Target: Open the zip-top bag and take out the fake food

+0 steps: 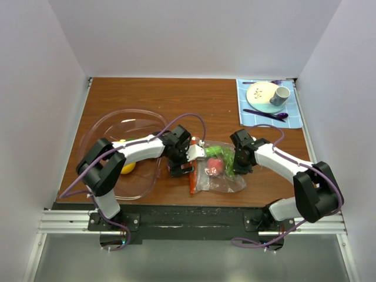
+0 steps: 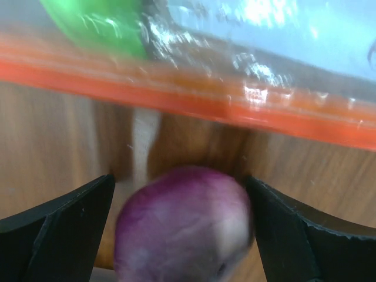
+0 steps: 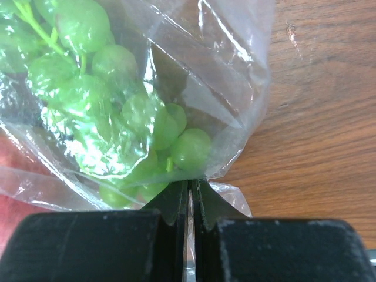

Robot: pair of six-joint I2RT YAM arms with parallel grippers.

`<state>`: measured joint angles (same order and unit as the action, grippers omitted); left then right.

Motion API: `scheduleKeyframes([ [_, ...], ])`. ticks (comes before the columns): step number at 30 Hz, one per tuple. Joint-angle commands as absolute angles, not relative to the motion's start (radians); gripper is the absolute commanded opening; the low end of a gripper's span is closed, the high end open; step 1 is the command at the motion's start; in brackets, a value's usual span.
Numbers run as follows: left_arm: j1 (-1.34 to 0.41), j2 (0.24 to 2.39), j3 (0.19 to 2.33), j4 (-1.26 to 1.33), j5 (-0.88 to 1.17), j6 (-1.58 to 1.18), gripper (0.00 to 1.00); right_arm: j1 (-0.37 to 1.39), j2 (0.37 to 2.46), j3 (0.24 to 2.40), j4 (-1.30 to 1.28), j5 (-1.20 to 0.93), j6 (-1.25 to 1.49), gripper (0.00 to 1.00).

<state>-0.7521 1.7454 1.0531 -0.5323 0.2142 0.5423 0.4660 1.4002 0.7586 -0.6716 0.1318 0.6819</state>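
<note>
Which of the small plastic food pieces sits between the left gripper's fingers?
The purple rounded plastic piece: it is outside the clear zip-top bag, while the green plastic grapes and the pink-red piece are inside it.

A large clear bowl [image 1: 103, 129] sits on the wooden table [image 1: 176, 97] left of my left claw [image 2: 182, 226], and a blue mat [image 1: 295, 106] with plate [image 1: 258, 93], cup [image 1: 280, 95] and purple spoon [image 1: 267, 114] lies well beyond my right claw [image 3: 189, 202].

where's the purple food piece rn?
Left wrist view, bottom centre: the purple piece is between the left end effector's open fingers, just outside the zip-top bag and its orange zip strip, above the wood table.
</note>
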Motion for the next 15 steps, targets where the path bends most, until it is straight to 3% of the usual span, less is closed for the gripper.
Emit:
scheduleKeyframes([
  [1,-0.765,1.764,1.083,-0.505,0.164,0.563,1.0,0.472,1.362,0.752,-0.677,0.14,0.681,0.0],
  [4,-0.769,1.77,1.081,-0.497,0.169,0.565,1.0,0.472,1.359,0.744,-0.672,0.14,0.684,0.0],
  [7,-0.776,1.766,1.077,-0.502,0.169,0.58,0.9,0.472,1.356,0.739,-0.672,0.143,0.684,0.0],
  [10,-0.779,1.75,1.088,-0.526,0.172,0.58,0.66,0.472,1.351,0.738,-0.672,0.147,0.686,0.0],
  [11,-0.779,1.744,1.104,-0.547,0.179,0.577,0.44,0.472,1.35,0.738,-0.672,0.149,0.686,0.0],
  [13,-0.781,1.712,1.132,-0.574,0.204,0.562,0.27,0.472,1.35,0.736,-0.675,0.152,0.686,0.0],
  [14,-0.781,1.7,1.164,-0.6,0.212,0.554,0.04,0.472,1.348,0.736,-0.673,0.155,0.686,0.0],
  [15,-0.781,1.668,1.181,-0.61,0.213,0.543,0.0,0.472,1.347,0.736,-0.676,0.155,0.69,0.0],
])
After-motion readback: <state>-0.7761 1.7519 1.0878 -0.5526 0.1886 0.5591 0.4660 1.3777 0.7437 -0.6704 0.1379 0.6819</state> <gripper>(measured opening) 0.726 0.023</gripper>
